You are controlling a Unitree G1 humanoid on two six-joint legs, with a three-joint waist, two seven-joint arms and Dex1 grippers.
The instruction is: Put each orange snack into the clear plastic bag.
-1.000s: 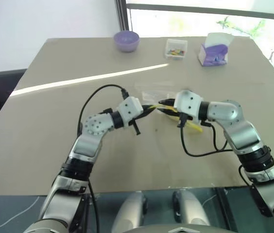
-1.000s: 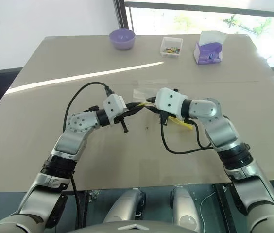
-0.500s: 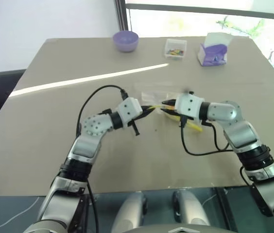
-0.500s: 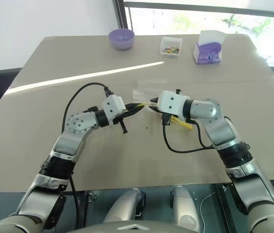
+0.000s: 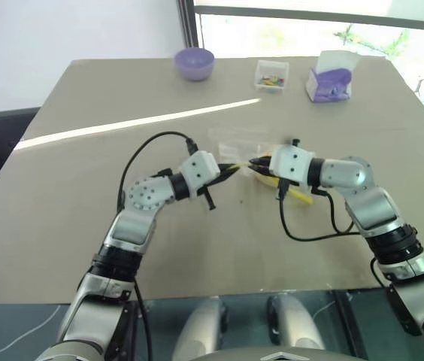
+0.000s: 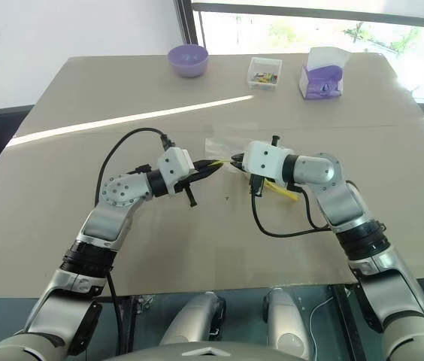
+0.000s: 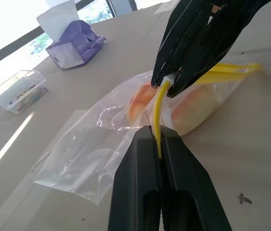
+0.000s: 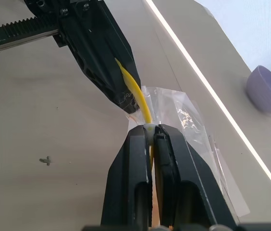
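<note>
Clear plastic bag: tabletop centre, orange snacks already inside. Left gripper & right gripper: fingers clamped on yellow seal strip. Purple bowl at 12. Remaining, prob.: sealing only.

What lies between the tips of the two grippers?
In the left wrist view, a short stretch of the yellow seal strip of the clear plastic bag runs from the left gripper to the right gripper.
</note>
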